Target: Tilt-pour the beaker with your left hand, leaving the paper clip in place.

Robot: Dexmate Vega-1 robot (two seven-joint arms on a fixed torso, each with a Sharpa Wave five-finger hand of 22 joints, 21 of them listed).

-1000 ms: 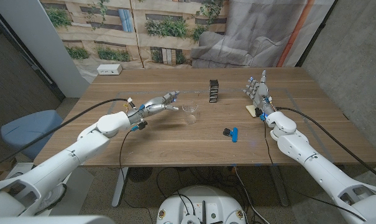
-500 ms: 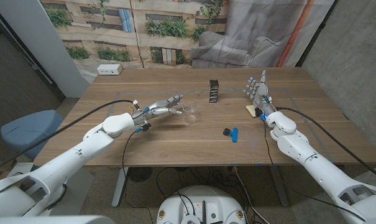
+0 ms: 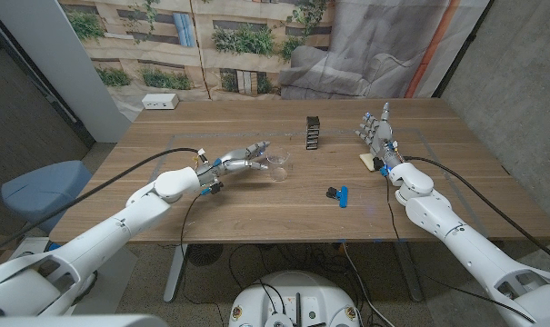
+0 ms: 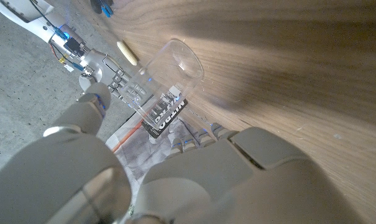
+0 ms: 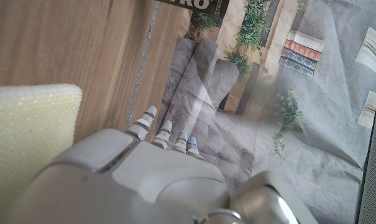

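At the far left corner of the wooden table (image 3: 211, 204) sits a small white box (image 3: 160, 102). The left hand (image 3: 241, 160) reaches in from the left, its fingers stretched out toward the clear beaker (image 3: 277, 164), which stands upright near the middle of the table; the fingertips are right at the glass, but whether they touch it I cannot tell. In the left wrist view the beaker (image 4: 166, 78) shows just past that hand (image 4: 194, 174), with nothing gripped. Beyond the beaker, farther back, a small black box (image 3: 313, 133) stands upright. Toward the near right lies the black and blue paper clip (image 3: 338, 193), well apart from the beaker. Further right, the right hand (image 3: 378, 134) points level toward the back of the table with its fingers spread apart and holds nothing, next to a pale yellow sponge (image 3: 369, 162) on the table.
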